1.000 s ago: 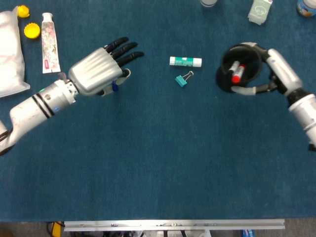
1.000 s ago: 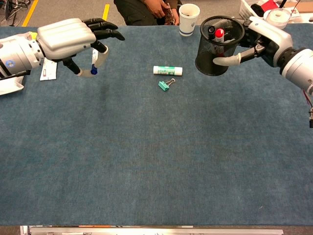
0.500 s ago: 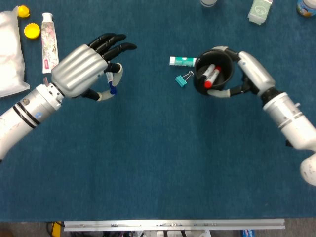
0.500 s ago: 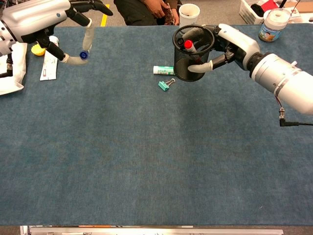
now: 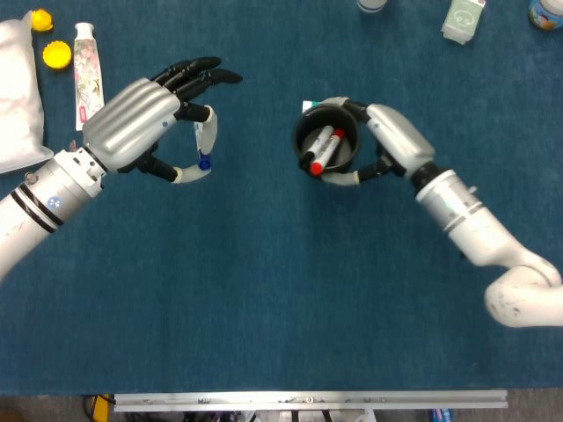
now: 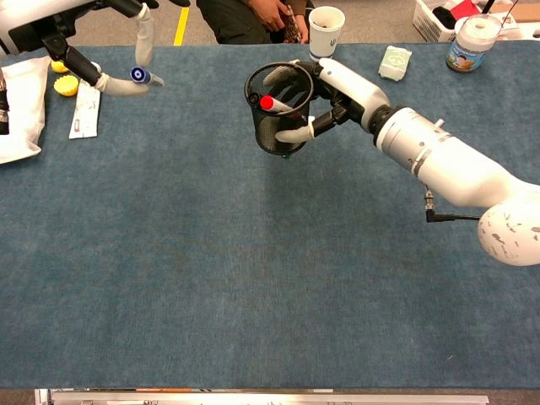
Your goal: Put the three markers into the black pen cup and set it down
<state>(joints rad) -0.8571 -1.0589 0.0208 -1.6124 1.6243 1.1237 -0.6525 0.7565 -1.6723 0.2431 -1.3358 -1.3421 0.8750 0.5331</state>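
My right hand point(image 5: 388, 143) grips the black mesh pen cup point(image 5: 327, 148) by its side and holds it above the table's middle. Two markers lean inside the cup, one red-capped point(image 5: 322, 158) and one black point(image 5: 317, 141). The chest view shows the cup point(image 6: 277, 118) tilted a little, its red cap point(image 6: 267, 103) near the rim. My left hand point(image 5: 141, 123) hovers to the cup's left and pinches a white marker with a blue cap point(image 5: 203, 149) between thumb and a finger. That marker point(image 6: 139, 74) is raised well off the table, a hand's width from the cup.
A toothpaste tube point(image 5: 88, 75), yellow caps point(image 5: 56, 55) and a white bag point(image 5: 18, 97) lie at the far left. A green glue stick point(image 5: 307, 105) peeks out behind the cup. A paper cup point(image 6: 326, 32), a wipes pack point(image 6: 393, 61) and a jar point(image 6: 466, 46) stand along the back.
My right hand has carried the cup leftward from the right side to the table's middle, covering the glue stick and clip. My left hand has lifted with the blue-capped marker.
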